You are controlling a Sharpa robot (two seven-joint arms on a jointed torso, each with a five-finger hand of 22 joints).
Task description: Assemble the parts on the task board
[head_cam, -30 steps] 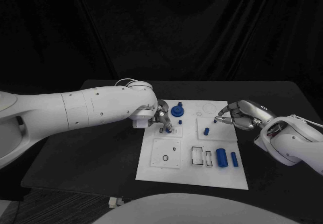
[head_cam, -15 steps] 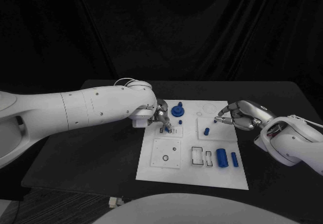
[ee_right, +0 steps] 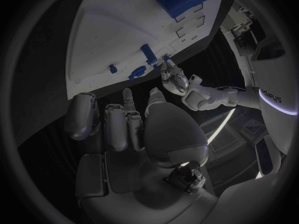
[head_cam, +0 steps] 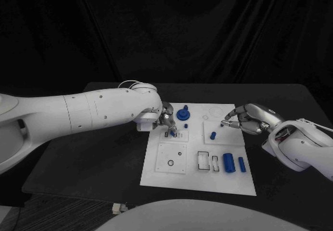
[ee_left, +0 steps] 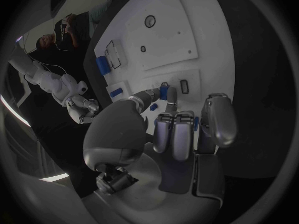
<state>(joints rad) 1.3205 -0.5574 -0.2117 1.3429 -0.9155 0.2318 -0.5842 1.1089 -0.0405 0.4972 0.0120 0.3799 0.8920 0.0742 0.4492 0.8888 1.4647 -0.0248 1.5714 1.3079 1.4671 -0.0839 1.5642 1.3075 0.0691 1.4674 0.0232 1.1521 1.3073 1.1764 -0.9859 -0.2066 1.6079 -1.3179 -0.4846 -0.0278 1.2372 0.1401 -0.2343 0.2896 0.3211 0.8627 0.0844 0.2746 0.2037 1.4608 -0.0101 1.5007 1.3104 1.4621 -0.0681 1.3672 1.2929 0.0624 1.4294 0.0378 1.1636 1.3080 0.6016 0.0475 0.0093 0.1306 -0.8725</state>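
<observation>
The white task board (head_cam: 198,179) lies in the middle of the table. My left hand (head_cam: 165,121) hovers over its upper-left insert and pinches a small blue part (head_cam: 171,131) between thumb and fingertip. The left wrist view shows that part (ee_left: 164,91) just beside a dark slot (ee_left: 184,86). My right hand (head_cam: 244,118) hangs over the board's upper-right edge with its fingers curled in and nothing seen in them. A short blue peg (head_cam: 213,135) lies on the insert below it.
A blue gear-shaped part (head_cam: 182,114) and a thin blue pin (head_cam: 186,126) stand near the board's top. A blue cylinder (head_cam: 227,162) and a blue bar (head_cam: 241,164) lie at the lower right, beside an open rectangular slot (head_cam: 202,161). Black table surrounds the board.
My left hand's fingertips have shifted slightly over the upper-left insert with the small blue part. The right hand has hardly moved.
</observation>
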